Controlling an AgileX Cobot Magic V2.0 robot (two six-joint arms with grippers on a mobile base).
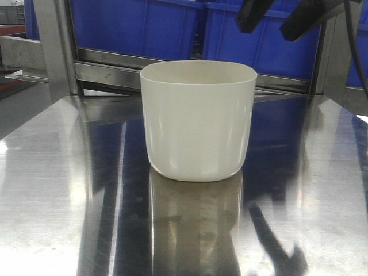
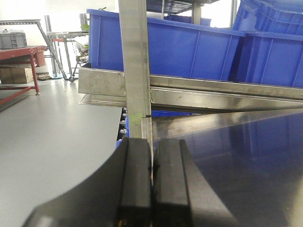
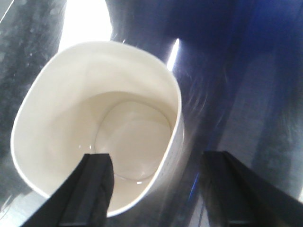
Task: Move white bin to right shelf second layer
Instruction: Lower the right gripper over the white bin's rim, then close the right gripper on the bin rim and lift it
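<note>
In the front view, the bin (image 1: 198, 121) stands upright on the steel counter (image 1: 57, 201), mouth up and empty. Behind it runs a rack bar (image 1: 109, 72) with blue crates (image 1: 144, 26) on the level above. The right hand (image 1: 269, 27) hangs above the bin and off to its right, its fingers spread and holding nothing.

In the left wrist view, the left hand (image 2: 151, 189) has its fingers pressed together with nothing between them. It sits low near the counter's edge by a steel post (image 2: 135, 61), and the bin does not show here.

The right wrist view looks down into the bin (image 3: 94, 118). One finger (image 3: 90, 189) is over the mouth and the other (image 3: 236, 189) is outside it, so the wall lies between them. I see no contact yet.

The step in hand looks like the approach to the grasp. The next move would be to lower the right hand until the wall sits well between the fingers, close on it, then lift. The wall is smooth, so a deep bite seems wise. The roller layer cannot be made out in any view.
</note>
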